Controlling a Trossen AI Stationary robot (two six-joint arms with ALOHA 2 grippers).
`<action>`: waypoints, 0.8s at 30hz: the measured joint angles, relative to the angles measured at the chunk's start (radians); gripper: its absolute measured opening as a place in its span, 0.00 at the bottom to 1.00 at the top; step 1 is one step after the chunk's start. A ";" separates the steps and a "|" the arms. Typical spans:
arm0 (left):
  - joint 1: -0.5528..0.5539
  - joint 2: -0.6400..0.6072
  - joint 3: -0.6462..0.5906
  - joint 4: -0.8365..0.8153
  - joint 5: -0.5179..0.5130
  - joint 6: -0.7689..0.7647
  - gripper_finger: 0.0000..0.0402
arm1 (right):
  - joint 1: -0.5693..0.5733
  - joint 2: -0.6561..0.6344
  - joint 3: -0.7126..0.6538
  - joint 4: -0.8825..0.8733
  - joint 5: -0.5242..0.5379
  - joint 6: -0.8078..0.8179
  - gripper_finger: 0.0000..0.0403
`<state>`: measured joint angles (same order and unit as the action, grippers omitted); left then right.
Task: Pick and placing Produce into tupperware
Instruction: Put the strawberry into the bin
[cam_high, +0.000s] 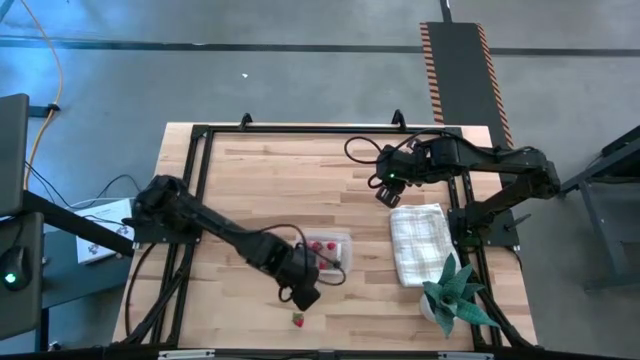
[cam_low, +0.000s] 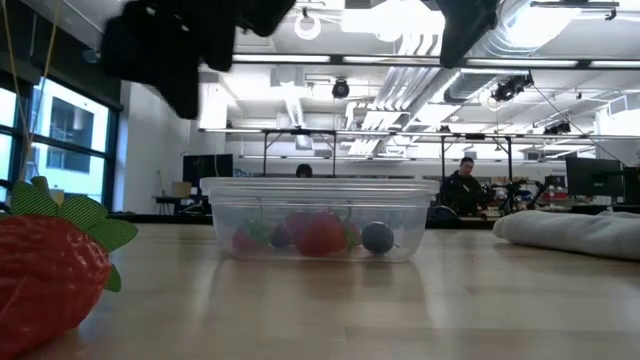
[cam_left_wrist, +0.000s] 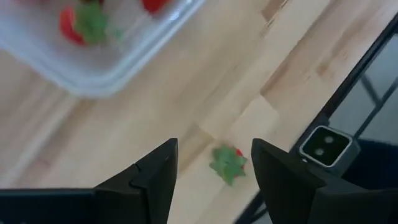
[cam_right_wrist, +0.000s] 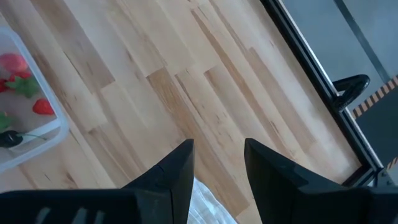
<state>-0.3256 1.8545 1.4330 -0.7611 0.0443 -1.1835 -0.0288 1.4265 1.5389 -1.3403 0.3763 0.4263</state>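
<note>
From my overhead feed, the left arm reaches across the table from its left side, and the left tool hangs just in front of the tupperware, near the front edge. Its fingers stand apart with nothing between them; it is released. On my left wrist feed, past those fingers, I see one strawberry lying alone on the wood, green top showing, beside the table's dark frame rail. The same loose strawberry shows overhead just in front of the left tool, outside the container, and it fills the near left corner of my low feed.

The tupperware sits a little right of the table's middle, toward the front. Through its clear wall on the low feed I count several red pieces and one dark round berry resting on its floor.

Further right, a white checked cloth lies folded flat, apart from the container. In front of it stands a green spiky plant, near the front right corner.

The right arm waits over the back right part of the table, with the right tool just behind the cloth. Its fingers are parted and empty above bare wood.
</note>
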 joint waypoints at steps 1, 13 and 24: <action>-0.011 0.000 0.000 0.001 -0.009 -0.042 0.48 | 0.000 0.000 0.000 0.001 0.000 -0.008 0.33; -0.088 0.066 -0.006 0.015 0.047 -0.311 0.48 | 0.000 0.000 0.000 0.021 0.000 -0.062 0.33; -0.120 0.090 -0.006 0.060 0.067 -0.369 0.48 | 0.000 0.000 0.000 0.028 0.000 -0.069 0.33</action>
<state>-0.4451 1.9443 1.4271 -0.7013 0.1117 -1.5526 -0.0288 1.4269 1.5390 -1.3125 0.3763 0.3576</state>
